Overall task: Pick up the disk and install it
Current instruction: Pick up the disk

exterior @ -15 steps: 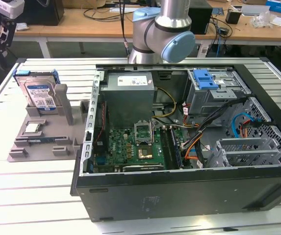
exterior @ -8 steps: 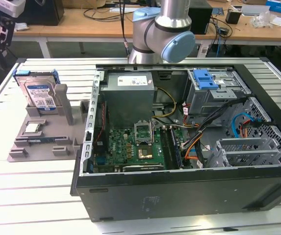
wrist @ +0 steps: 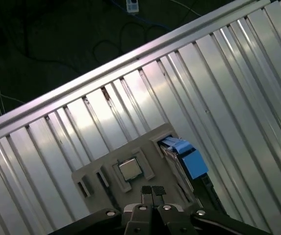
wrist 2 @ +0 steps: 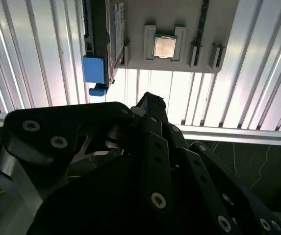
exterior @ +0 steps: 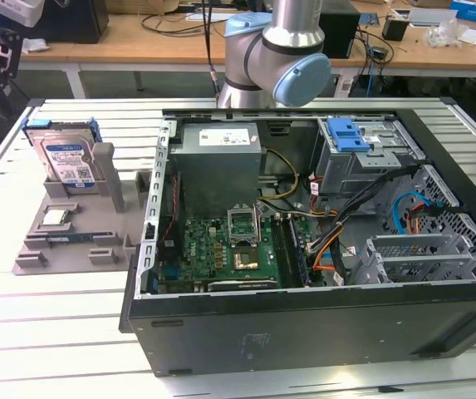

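Near the table's edge on the exterior view's left, the disk [exterior: 65, 158] stands on its short edge in a grey holder [exterior: 71, 241]. Its white-and-blue label faces the front of the table and its blue side rails show at both ends. A processor chip [exterior: 55, 218] lies flat in a pocket of the same holder, just in front of the disk.

Beside the holder, toward the middle of the table [exterior: 46, 332], a black computer case [exterior: 304, 324] lies on its side with its cover off. Inside it are a green motherboard [exterior: 221, 249], a grey power supply [exterior: 219, 137] by the far wall and a blue-tabbed drive cage [exterior: 347, 133] in the far corner on the exterior view's right. The arm [exterior: 275, 41] rises from behind the far edge of the case.

In the first wrist view the gripper [wrist: 152, 190] hangs over the holder with its two fingertips pressed together and nothing between them. It is apart from the disk [wrist: 189, 159], whose blue rail sticks out of the holder's end, and the chip [wrist: 129, 169] sits in line with the gripper's tips. The second wrist view looks past the dark gripper [wrist 2: 150, 100] at the disk [wrist 2: 93, 68] edge-on in its slot, with the chip [wrist 2: 164, 46] beside it and the ribbed table top around the holder.
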